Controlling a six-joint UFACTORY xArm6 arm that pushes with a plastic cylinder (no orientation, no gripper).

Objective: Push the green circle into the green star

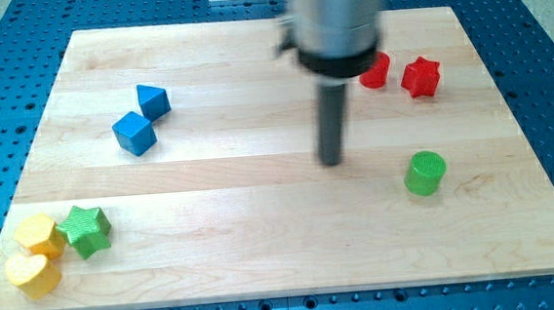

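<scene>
The green circle (424,173) stands on the wooden board at the view's right, below the middle. The green star (86,230) lies far off at the view's lower left, touching a yellow block. My tip (330,161) rests on the board near the centre, to the left of the green circle and slightly above it, with a clear gap between them. The rod hangs from a grey cylinder at the view's top.
Two yellow blocks (36,234) (33,274) sit left of the green star. A blue cube (134,134) and a blue triangle (153,101) lie at the upper left. A red circle (377,70) and a red star (420,77) lie at the upper right.
</scene>
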